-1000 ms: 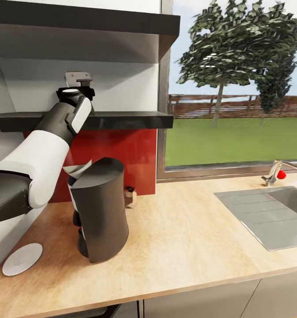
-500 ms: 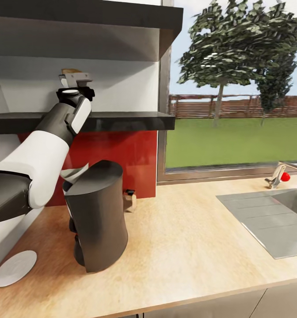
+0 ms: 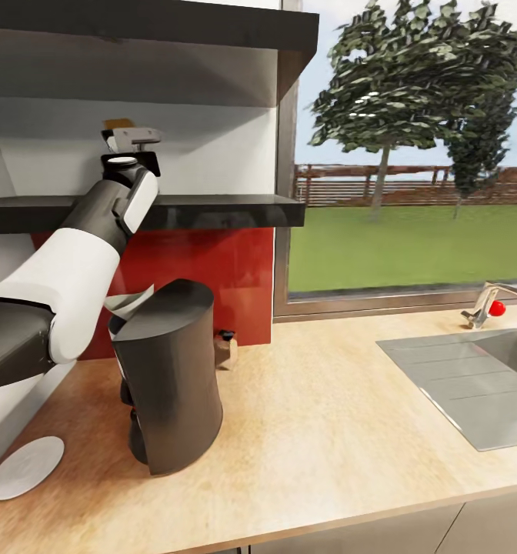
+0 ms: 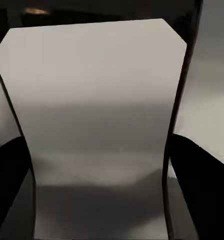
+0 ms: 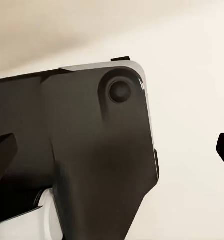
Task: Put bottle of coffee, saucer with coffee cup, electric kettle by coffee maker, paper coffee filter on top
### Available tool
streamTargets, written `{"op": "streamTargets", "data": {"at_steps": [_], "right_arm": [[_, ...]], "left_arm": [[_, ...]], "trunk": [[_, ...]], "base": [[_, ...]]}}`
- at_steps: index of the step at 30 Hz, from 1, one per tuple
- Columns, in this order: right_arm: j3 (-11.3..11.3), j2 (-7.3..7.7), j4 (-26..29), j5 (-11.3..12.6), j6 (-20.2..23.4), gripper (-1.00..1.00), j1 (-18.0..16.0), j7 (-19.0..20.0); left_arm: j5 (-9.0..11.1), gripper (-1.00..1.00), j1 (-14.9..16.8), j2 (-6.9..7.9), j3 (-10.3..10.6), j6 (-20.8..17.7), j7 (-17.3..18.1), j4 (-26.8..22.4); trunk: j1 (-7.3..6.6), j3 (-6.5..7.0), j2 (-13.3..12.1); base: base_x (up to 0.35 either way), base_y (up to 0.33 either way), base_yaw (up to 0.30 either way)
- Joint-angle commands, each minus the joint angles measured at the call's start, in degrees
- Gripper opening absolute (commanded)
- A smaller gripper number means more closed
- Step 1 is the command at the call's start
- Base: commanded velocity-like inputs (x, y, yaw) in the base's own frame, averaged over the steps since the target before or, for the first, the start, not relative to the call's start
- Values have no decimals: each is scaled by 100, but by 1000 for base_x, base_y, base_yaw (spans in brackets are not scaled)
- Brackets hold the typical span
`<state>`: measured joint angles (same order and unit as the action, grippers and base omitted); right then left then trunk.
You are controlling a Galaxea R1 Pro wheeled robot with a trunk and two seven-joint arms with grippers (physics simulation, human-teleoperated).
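Grey metal marks your left gripper [image 3: 132, 138], raised above the kitchen shelf [image 3: 212, 209] near the white wall; something brownish peeks just behind it. In the left wrist view a pale, flat-fronted shape sits between the two dark fingertips [image 4: 9, 170], but whether they press on it I cannot tell. Your right gripper [image 5: 112, 150] shows two dark tips set wide apart, with a dark housing beyond them against a cream surface.

Below the left arm, the coffee maker [image 3: 170, 373] stands upright on the kitchen countertop [image 3: 328, 415], and the paper coffee filter [image 3: 128, 302] sticks out at its slanted top, half hidden by your forearm. The bottle of coffee [image 3: 225, 349] is still up at the kitchen shelf, at your left gripper. The saucer [image 3: 25, 467] lies flat near the counter's left end, apart from the machine, with nothing on it.

Further right, a steel sink [image 3: 466, 377] is set into the light wood, with a tap [image 3: 481, 304] bearing a red knob. A window [image 3: 412, 154] behind it looks onto grass, a fence and trees.
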<state>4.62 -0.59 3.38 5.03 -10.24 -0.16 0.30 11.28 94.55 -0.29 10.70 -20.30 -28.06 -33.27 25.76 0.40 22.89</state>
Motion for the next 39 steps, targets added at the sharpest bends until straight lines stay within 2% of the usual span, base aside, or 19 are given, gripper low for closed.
{"op": "streamTargets", "data": {"at_steps": [1,25,39], "right_arm": [[40,-3,-4,25,-22,100,-1,5],[42,-3,-4,25,-22,100,-1,5],[48,-3,16,25,-22,100,-1,7]], "left_arm": [[55,-100,2,11,38,-25,-49,-5],[53,-100,3,37,45,-43,-34,-92],[48,-100,2,67,54,-62,-33,-250]], "trunk": [[2,-3,3],[2,-3,3],[2,-3,3]], "base": [[0,0,0],[-1,0,0],[-318,0,0]]}}
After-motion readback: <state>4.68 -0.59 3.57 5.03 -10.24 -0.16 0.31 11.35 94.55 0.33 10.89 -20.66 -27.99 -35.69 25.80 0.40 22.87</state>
